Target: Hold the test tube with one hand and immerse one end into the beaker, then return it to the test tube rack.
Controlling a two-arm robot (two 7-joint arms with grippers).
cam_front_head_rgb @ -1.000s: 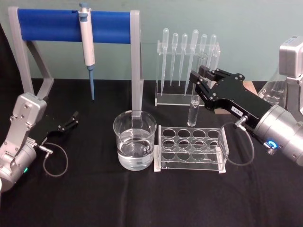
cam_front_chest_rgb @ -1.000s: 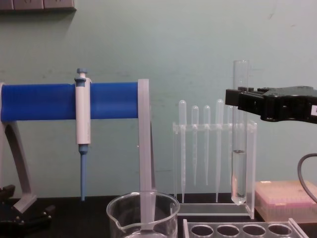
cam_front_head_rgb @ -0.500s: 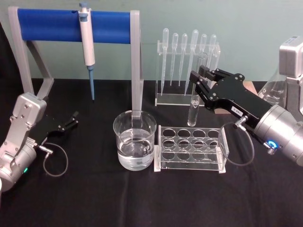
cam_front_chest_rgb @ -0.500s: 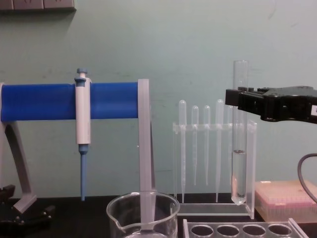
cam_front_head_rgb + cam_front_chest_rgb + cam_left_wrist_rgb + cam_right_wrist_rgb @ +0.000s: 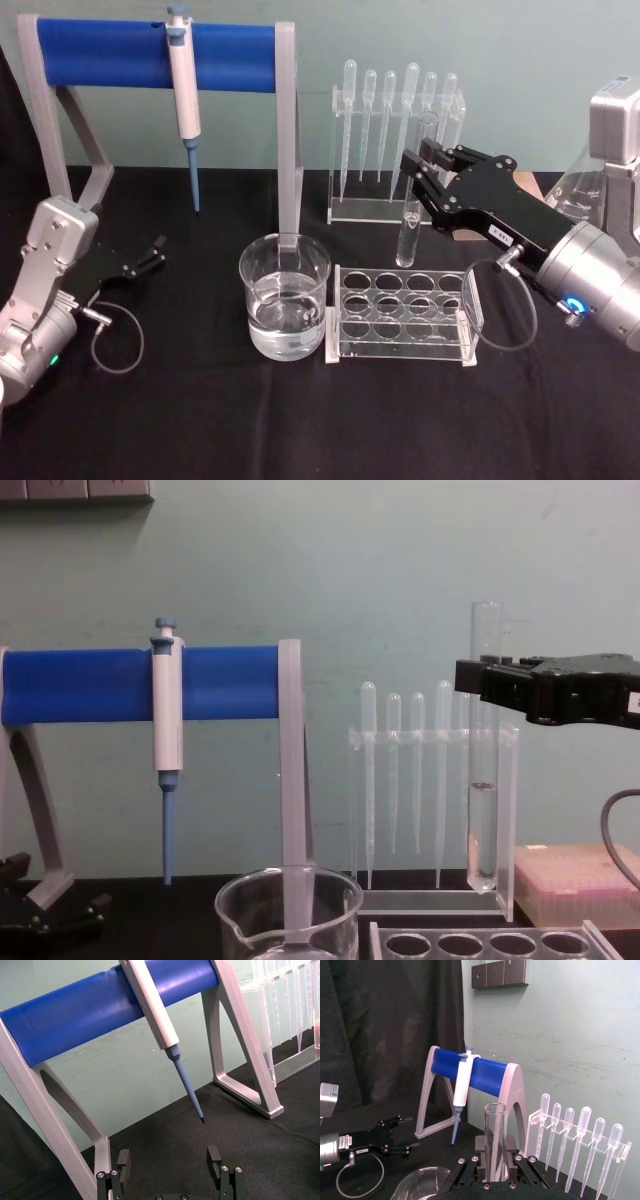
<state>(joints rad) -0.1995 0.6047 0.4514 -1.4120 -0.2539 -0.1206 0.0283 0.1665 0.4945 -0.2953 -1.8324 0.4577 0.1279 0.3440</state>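
Test tube [image 5: 408, 232], upright and part-filled with clear liquid, is pinched near its top by the right gripper [image 5: 421, 168], over the rear of the clear test tube rack [image 5: 400, 318], right of the water-filled beaker [image 5: 285, 300]. Left gripper [image 5: 148, 255] sits low at far left, jaws spread.

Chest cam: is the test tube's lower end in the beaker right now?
No, the right gripper holds the test tube upright, its round bottom in the air off to the right of the beaker.
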